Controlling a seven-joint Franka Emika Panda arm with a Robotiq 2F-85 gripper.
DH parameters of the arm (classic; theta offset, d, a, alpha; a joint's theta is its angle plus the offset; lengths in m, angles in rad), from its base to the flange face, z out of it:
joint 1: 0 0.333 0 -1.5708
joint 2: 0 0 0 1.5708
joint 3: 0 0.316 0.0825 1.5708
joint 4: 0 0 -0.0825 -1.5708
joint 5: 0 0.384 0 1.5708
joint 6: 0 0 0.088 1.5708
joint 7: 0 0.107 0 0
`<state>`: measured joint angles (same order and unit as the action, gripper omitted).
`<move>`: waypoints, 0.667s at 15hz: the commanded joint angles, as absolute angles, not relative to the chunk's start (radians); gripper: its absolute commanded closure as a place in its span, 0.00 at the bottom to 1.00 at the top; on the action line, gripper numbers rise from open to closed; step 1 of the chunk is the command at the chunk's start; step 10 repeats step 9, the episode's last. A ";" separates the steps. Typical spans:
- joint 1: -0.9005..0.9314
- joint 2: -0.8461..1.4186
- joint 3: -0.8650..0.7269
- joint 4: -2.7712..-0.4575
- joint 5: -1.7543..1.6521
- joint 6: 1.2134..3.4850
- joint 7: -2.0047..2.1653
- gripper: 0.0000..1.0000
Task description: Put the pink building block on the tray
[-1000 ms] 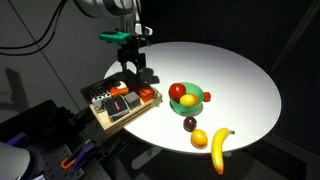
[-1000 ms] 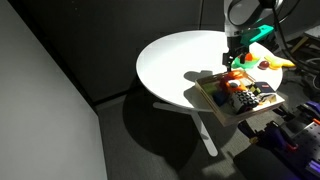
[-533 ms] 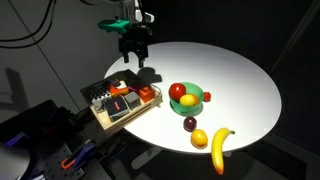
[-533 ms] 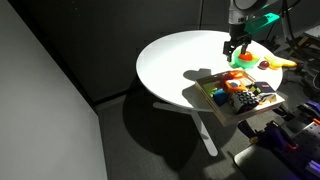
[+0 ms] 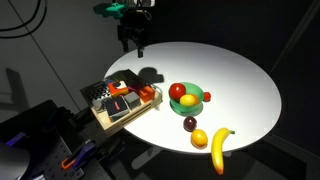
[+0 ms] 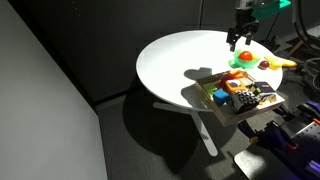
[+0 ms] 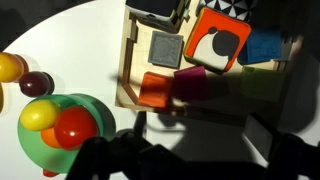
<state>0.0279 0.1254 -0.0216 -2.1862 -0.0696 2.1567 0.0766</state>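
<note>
The pink building block (image 7: pixel 192 84) lies inside the light-wood tray (image 7: pixel 130 60), between an orange block (image 7: pixel 155 90) and a red-and-white block (image 7: pixel 218 42). The tray shows in both exterior views (image 5: pixel 101 118) (image 6: pixel 204 99) at the table's edge, holding several blocks. My gripper (image 7: pixel 205 160) is open and empty, its dark fingers spread wide at the bottom of the wrist view. In both exterior views it (image 5: pixel 133 42) (image 6: pixel 237 38) hangs high above the table, beyond the tray. I can pick out the pink block in the first exterior view.
A small green bowl (image 5: pixel 188 98) (image 7: pixel 60 135) with red and yellow fruit stands mid-table. A dark plum (image 5: pixel 190 124), an orange (image 5: pixel 200 138) and a banana (image 5: pixel 219 148) lie near the round white table's front edge. A dark rig stands below the tray.
My gripper has risen almost straight up, empty. The blocks in the tray have not moved.
</note>
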 commanded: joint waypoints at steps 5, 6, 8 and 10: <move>0.015 0.076 -0.016 -2.188 -0.070 2.073 0.078 0.00; 0.015 0.077 -0.015 -2.188 -0.070 2.073 0.078 0.00; 0.015 0.083 -0.015 -2.188 -0.070 2.075 0.078 0.00; 0.016 0.084 -0.015 -2.188 -0.070 2.075 0.078 0.00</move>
